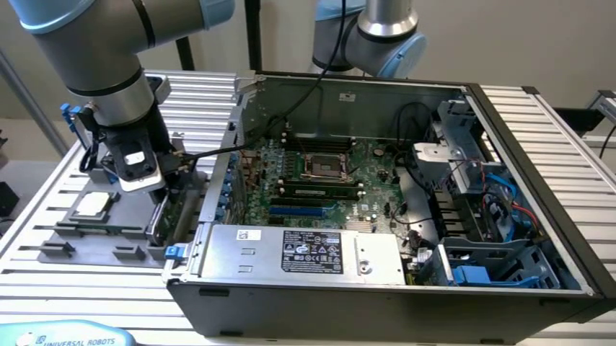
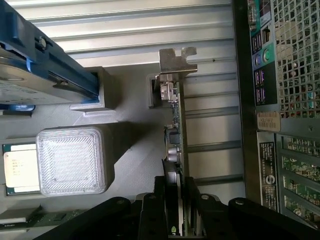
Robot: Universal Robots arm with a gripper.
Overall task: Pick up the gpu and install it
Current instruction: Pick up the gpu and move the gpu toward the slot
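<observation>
The gpu (image 2: 176,135) stands on edge in a slot of the grey holder (image 2: 130,150), its silver bracket (image 2: 175,62) at the far end. In the wrist view my gripper (image 2: 176,210) straddles the card, with a black finger (image 2: 160,200) pressed against each face. From the exterior view, my gripper (image 1: 159,184) reaches down onto the green card (image 1: 175,210) just outside the case's left wall. The card still sits in the holder.
The open computer case (image 1: 385,295) with its motherboard (image 1: 327,173) lies at the exterior view's right of the holder (image 1: 86,245). A CPU chip (image 1: 94,205) and a hard drive with blue rails (image 2: 30,75) rest on the holder. A second arm (image 1: 385,36) stands behind the case.
</observation>
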